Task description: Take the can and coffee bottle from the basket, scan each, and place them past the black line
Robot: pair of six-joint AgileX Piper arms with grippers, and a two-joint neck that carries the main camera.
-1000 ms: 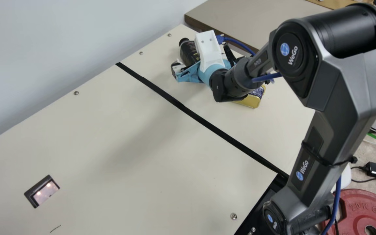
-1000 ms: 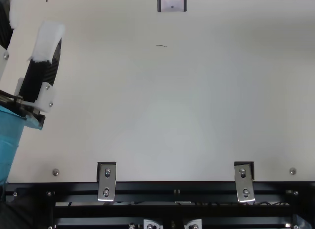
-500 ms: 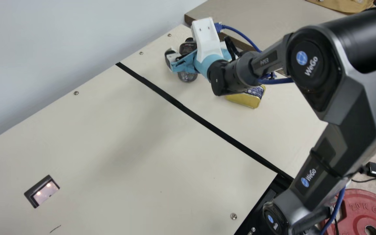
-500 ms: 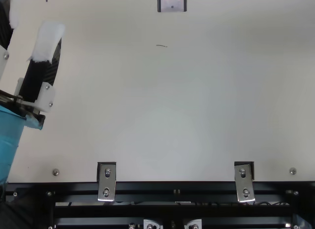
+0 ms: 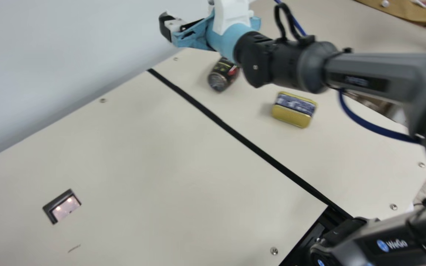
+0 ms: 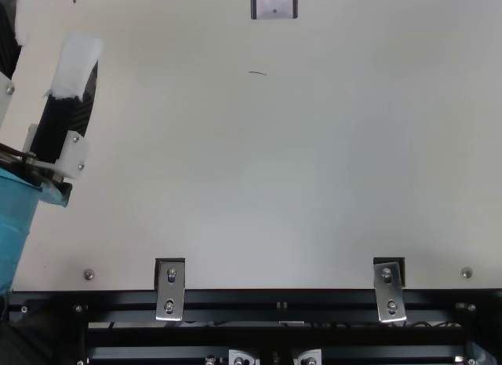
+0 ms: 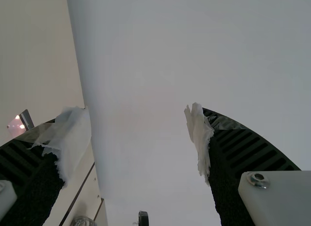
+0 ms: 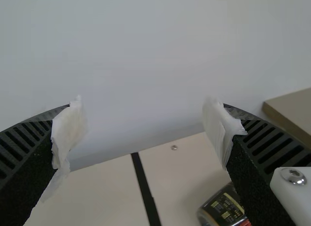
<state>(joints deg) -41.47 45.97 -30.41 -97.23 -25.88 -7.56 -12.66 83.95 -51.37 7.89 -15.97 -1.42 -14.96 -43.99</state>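
My right gripper [image 8: 146, 131] has just lifted away from the bottle [image 5: 223, 75], which seems to lie on its side at 12 o'clock in the main view, past the line [image 5: 235, 132]. The can [image 5: 294, 109] rests past it too, at about 2 o'clock, so I judge both placements done, with only retreat left. My right fingers stand wide apart, holding and touching nothing. My left gripper [image 7: 138, 133], also spread and empty, sits near 10 o'clock in the top view.

In the main view, the blurred right arm [image 5: 368, 72] hides the coffee bottle's [image 5: 220, 75] far end; the top view's left edge cuts the left pincer [image 6: 52, 33]
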